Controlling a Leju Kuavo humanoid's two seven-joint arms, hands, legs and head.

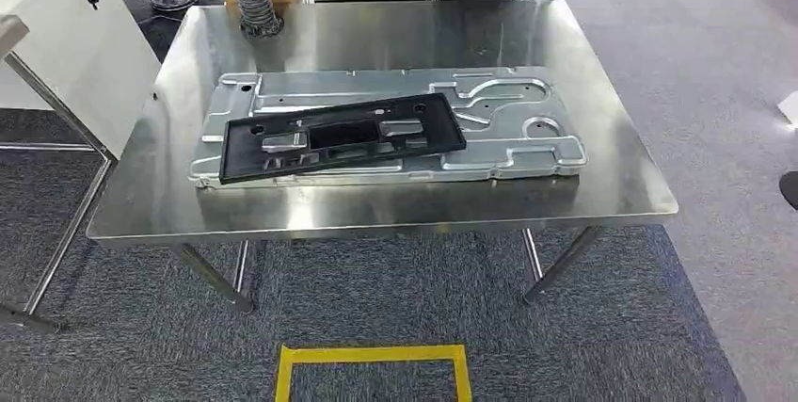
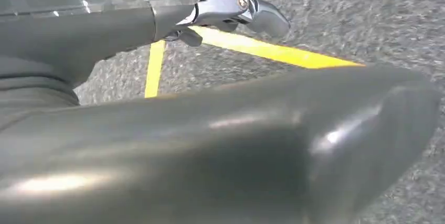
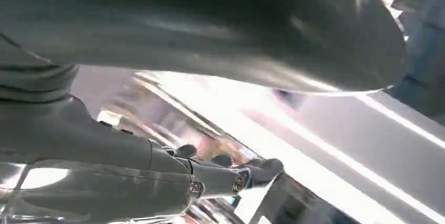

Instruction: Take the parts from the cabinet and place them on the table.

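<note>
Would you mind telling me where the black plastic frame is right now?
In the head view, the black frame lies tilted on the left part of the silver metal panel, near the middle of the steel table.

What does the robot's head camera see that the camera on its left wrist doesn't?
Head view alone: a shiny steel table carrying a flat silver stamped metal panel with a long black plastic frame lying slantwise on top. Left wrist view alone: the left robot hand, close up, its fingers apart with nothing in them. Both share the grey speckled carpet and the yellow tape square on the floor.
</note>
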